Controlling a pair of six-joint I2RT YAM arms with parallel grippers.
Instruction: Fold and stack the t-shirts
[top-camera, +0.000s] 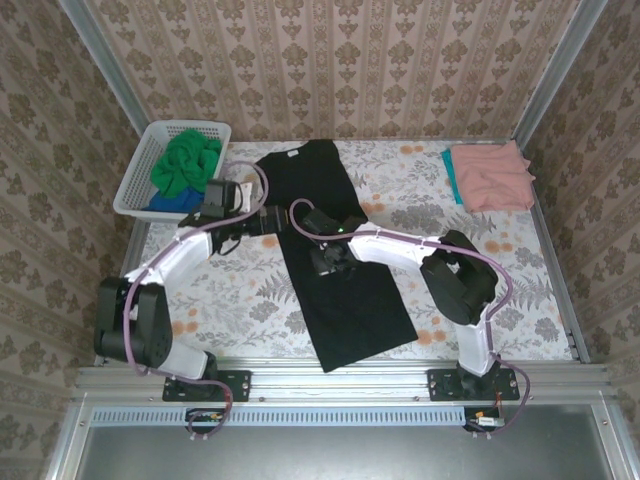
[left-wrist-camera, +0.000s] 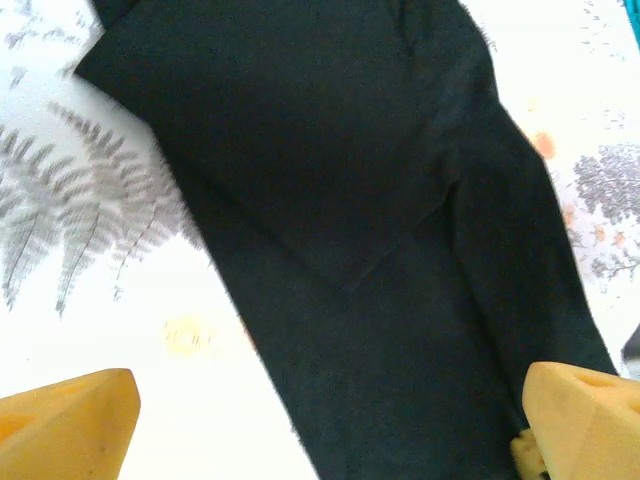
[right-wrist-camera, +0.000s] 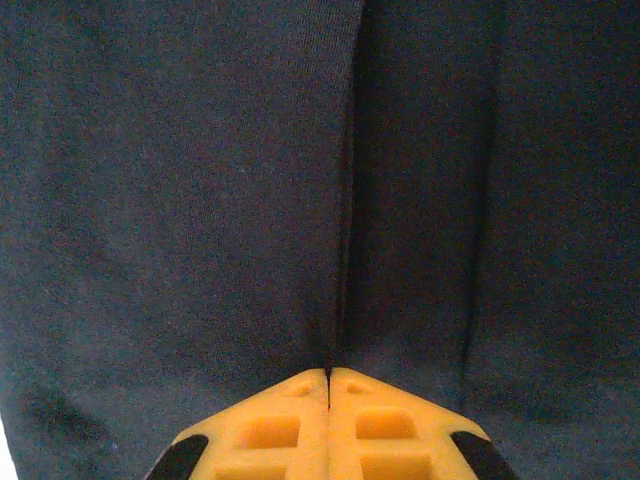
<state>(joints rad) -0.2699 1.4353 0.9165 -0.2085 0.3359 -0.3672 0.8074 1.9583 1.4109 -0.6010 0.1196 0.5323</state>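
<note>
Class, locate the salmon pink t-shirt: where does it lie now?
In the top external view the salmon pink t-shirt lies at the far right corner of the table, with a teal t-shirt showing along its left side, apart from the black t-shirt.

The left arm rises from its base, folds at the elbow and runs its white forearm forward and inward. At its end the left gripper hovers with its yellow fingers spread wide. The right arm doubles back at its elbow and stretches across toward its neighbour. The right gripper, just right of and nearer than the left one, points down, its fingers pressed together on a fold of the black t-shirt.
</note>
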